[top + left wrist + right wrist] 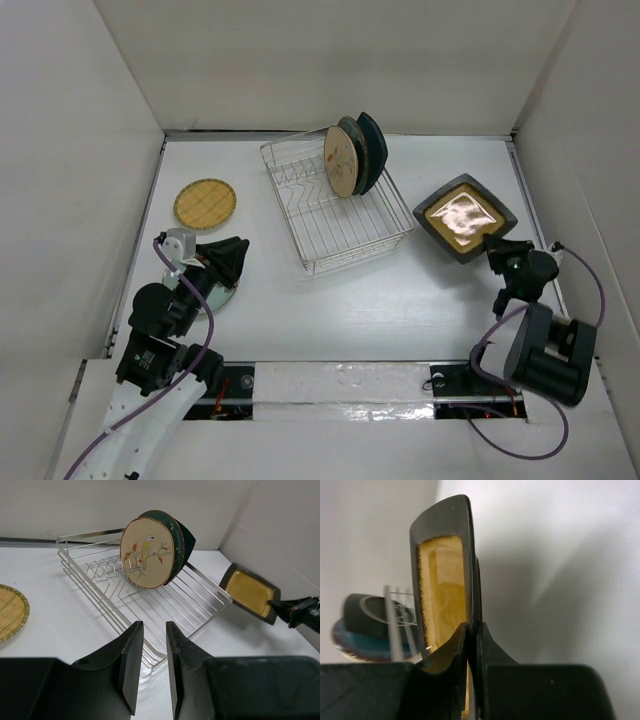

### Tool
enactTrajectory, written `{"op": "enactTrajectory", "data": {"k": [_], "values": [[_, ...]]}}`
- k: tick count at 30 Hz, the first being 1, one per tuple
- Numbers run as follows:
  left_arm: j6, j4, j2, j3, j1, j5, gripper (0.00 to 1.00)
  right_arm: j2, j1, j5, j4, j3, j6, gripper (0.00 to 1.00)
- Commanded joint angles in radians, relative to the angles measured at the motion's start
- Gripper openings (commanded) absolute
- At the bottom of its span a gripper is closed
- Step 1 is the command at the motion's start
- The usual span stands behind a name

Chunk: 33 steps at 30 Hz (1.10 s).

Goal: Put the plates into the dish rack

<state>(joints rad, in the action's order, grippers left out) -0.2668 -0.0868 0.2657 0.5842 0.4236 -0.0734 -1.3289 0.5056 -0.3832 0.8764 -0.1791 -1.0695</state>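
The left claw [154, 626] hangs over the near left part of the table [400, 310], pointing toward the rack [340, 228]. Its jaws stand a narrow gap apart with nothing between them. Under it a pale plate [222, 297] lies on the table, mostly hidden by the arm, so only a bit of its rim shows.

Toward the table's right edge the right claw [471, 629] is closed tight on the near rim of the amber plate [463, 215], one finger on its glazed face and one on its dark back. The plate sits tilted, apart from the rack and just off its right side. I cannot tell whether its far corner touches the table.

Farther out, near the left edge, the yellow plate [205, 203] lies flat, well apart from the rack.

The rack stands at the middle of the table toward the far edge, turned at an angle to the table's sides. Three plates stand on edge in its far right end, close together. The cream plate [147, 552] with a bird is in front, the dark teal plate [357, 150] is behind it, and the teal plate [375, 143] is last. The rest of the prongs are bare.
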Motion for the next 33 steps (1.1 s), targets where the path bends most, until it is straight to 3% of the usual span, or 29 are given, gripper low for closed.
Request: {"op": "enactTrajectory", "data": {"k": [1, 3, 5, 8, 11, 15, 19, 24, 28, 31, 33], "values": [[0.003, 0.042, 0.015, 0.017, -0.005, 0.009, 0.22, 0.303, -0.123, 0.140, -0.090, -0.150, 0.020, 0.00], [0.003, 0.042, 0.018, 0.017, -0.005, 0.014, 0.22, 0.489, -0.195, 0.323, -0.303, -0.274, 0.148, 0.00], [0.005, 0.042, 0.023, 0.019, -0.005, 0.014, 0.22, 0.569, -0.304, 0.494, -0.385, -0.356, 0.228, 0.00], [0.005, 0.044, 0.026, 0.019, -0.005, 0.012, 0.22, 0.577, -0.454, 0.543, -0.409, -0.509, 0.365, 0.00], [0.005, 0.041, 0.029, 0.019, -0.005, 0.014, 0.22, 0.436, -0.591, 0.566, -0.407, -0.670, 0.469, 0.00], [0.006, 0.035, 0.032, 0.019, -0.005, 0.024, 0.22, 0.245, -0.917, 0.765, -0.398, -0.870, 0.669, 0.00], [0.006, 0.039, 0.035, 0.017, -0.005, 0.023, 0.22, 0.003, -1.080, 0.877, -0.441, -1.149, 0.925, 0.00], [0.008, 0.038, 0.038, 0.019, -0.005, 0.029, 0.22, -0.312, -1.153, 0.961, -0.633, -1.579, 1.118, 0.00], [0.008, 0.036, 0.040, 0.019, -0.005, 0.027, 0.22, -0.484, -1.165, 0.978, -0.794, -1.810, 1.170, 0.00], [0.008, 0.038, 0.040, 0.017, -0.005, 0.024, 0.22, -0.555, -1.194, 1.064, -0.755, -1.830, 1.247, 0.00], [0.006, 0.038, 0.041, 0.017, -0.005, 0.023, 0.22, -0.576, -1.208, 1.105, -0.640, -1.806, 1.312, 0.00]]}}
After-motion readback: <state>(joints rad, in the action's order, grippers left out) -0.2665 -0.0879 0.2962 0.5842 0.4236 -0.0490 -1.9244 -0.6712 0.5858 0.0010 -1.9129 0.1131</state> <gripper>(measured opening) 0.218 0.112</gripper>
